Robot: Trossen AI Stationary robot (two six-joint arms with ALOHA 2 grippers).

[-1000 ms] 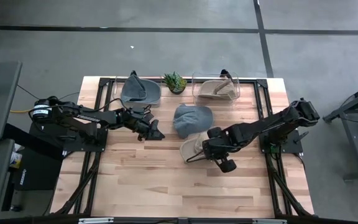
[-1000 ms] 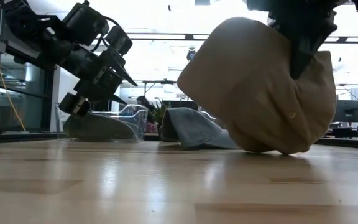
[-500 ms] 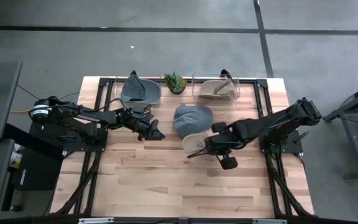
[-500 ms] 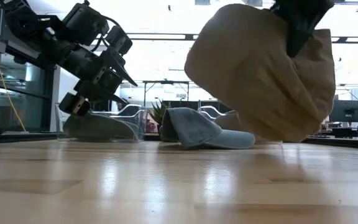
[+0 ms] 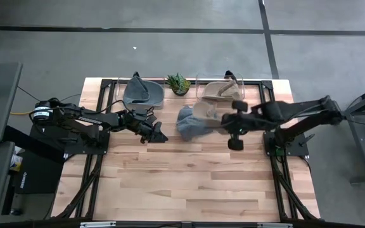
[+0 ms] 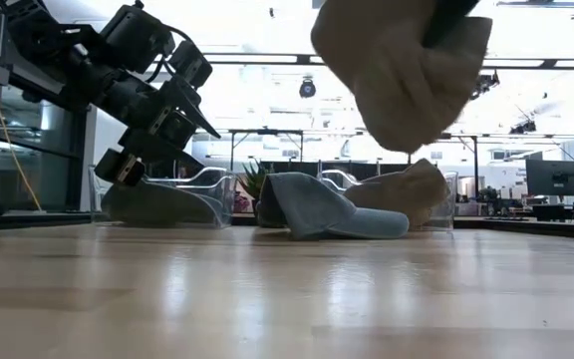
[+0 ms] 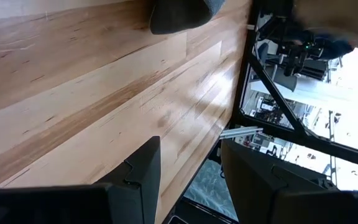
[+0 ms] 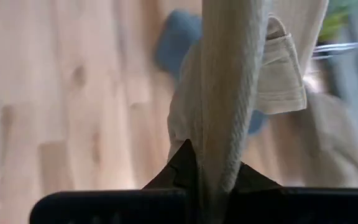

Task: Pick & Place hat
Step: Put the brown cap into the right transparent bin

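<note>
High view first: the right gripper [image 5: 219,120] is clamped on a beige hat [image 5: 203,111] and holds it up in the air, right over the blue-grey hat [image 5: 189,123] that lies on the wooden table [image 5: 170,183], just in front of the right clear bin [image 5: 219,91]. That bin already has 1 beige hat in it, and the left clear bin [image 5: 143,95] has a grey hat [image 5: 141,93] in it, with a small potted plant [image 5: 179,83] between the 2 bins. The left gripper [image 5: 158,135] hangs over the table left of the blue-grey hat, holding nothing, fingers partly apart. Low view: the beige hat [image 6: 399,62] dangles clear of the tabletop near the top of the picture, with lots of daylight under it, and the blue-grey hat [image 6: 322,207] sits flat on the wood behind it with the binned beige hat [image 6: 407,194] peeking out to its right. The left gripper [image 6: 192,105] shows up high on the left, above the left clear bin [image 6: 167,199], fingers spread a bit and empty. Left wrist view: the 2 dark fingers [image 7: 143,177] stand apart with just bare table [image 7: 73,93] past them, and a dark edge of the blue-grey hat [image 7: 179,12] at the far end. Right wrist view: the fingers [image 8: 182,168] are pinched tight on a fold of the beige hat [image 8: 241,74], which hangs out in front of the camera, with the blue-grey hat [image 8: 176,43] blurry on the table [image 8: 55,93] beyond it.
</note>
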